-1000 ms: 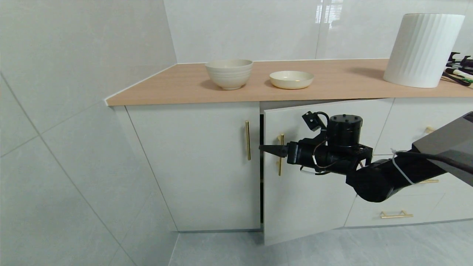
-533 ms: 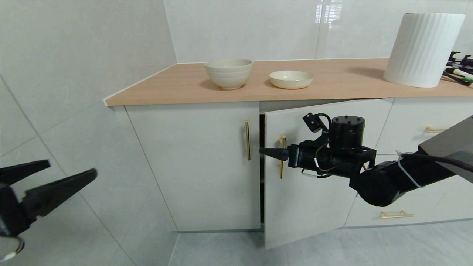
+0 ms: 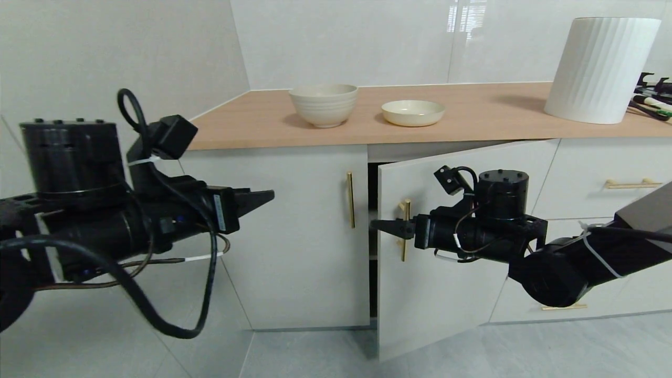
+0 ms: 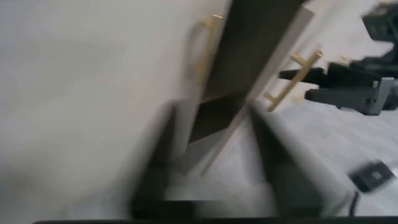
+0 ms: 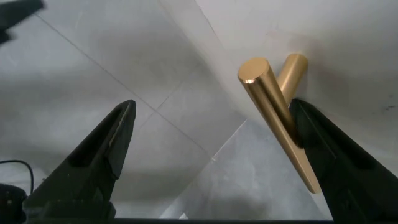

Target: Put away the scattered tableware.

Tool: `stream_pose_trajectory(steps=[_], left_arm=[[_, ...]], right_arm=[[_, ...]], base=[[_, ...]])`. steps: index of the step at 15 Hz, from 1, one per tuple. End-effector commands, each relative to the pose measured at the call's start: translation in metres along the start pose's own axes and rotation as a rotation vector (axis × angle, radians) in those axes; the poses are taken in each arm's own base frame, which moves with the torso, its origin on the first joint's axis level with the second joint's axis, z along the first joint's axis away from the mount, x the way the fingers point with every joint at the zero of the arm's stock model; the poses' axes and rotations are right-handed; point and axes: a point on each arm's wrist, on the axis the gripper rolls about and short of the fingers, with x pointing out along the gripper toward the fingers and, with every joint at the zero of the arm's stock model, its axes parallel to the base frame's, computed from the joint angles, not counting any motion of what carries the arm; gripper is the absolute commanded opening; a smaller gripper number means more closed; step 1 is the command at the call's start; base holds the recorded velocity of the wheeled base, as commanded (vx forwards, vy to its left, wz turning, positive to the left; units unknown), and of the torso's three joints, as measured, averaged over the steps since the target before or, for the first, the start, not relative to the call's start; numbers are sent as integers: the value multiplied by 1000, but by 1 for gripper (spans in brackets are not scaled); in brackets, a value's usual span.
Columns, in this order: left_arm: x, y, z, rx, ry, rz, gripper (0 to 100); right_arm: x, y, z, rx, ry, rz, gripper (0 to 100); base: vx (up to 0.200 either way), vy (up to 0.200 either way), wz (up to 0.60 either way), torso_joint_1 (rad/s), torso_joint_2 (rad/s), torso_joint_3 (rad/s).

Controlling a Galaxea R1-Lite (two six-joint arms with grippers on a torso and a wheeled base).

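Note:
A deep ribbed cream bowl (image 3: 323, 104) and a shallow cream dish (image 3: 412, 112) sit on the wooden counter (image 3: 488, 118). Below them the right cabinet door (image 3: 436, 294) stands ajar. My right gripper (image 3: 386, 227) is open at that door's gold handle (image 3: 404, 228). In the right wrist view the handle (image 5: 273, 118) lies between the spread fingers of the right gripper (image 5: 211, 109), against one of them. My left gripper (image 3: 260, 202) hangs open in front of the closed left door (image 3: 294, 236). The left wrist view looks past its own blurred fingers (image 4: 286, 168) at the dark door gap (image 4: 230, 68).
A tall white ribbed container (image 3: 601, 71) stands at the counter's right end, with dark utensils (image 3: 651, 102) beyond it. The left door has its own gold handle (image 3: 349, 199). Drawers with gold pulls (image 3: 630, 183) lie to the right. A tiled wall closes the left side.
My left arm has risen from the lower left into full view and moved right toward the cabinet. The right gripper has drawn the door slightly wider, shifting a little right and down.

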Motion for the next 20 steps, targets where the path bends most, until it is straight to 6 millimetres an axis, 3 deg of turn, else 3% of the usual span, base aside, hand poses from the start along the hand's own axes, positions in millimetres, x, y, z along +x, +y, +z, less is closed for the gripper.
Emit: stream_pose_trajectory(steps=[1,5,8,12,16,20], left_arm=[[36,0,-21,-9,78,-44,0],[92,1,-34,-6,97,-142,0],[139,-16,-25,-92,66,-205,0],[196,-27,-42,-98,103,-216,0],[214,-35,-43,-92,107,-240,0],[217,-49,-41,-84,110,-272,0]], right_arm=[[-2,2,-1,4,7,7,100],[-2,2,-2,5,10,6,100],[-3,2,-3,7,12,5,100],[-6,3,-4,5,13,4,100],[-9,5,-4,-8,15,5,100],[-12,6,-4,-9,15,4,100]], base=[[0,0,0,0,0,0],[0,0,0,0,0,0],[0,0,0,0,0,0],[0,0,0,0,0,0],[0,0,0,0,0,0],[0,0,0,0,0,0]])
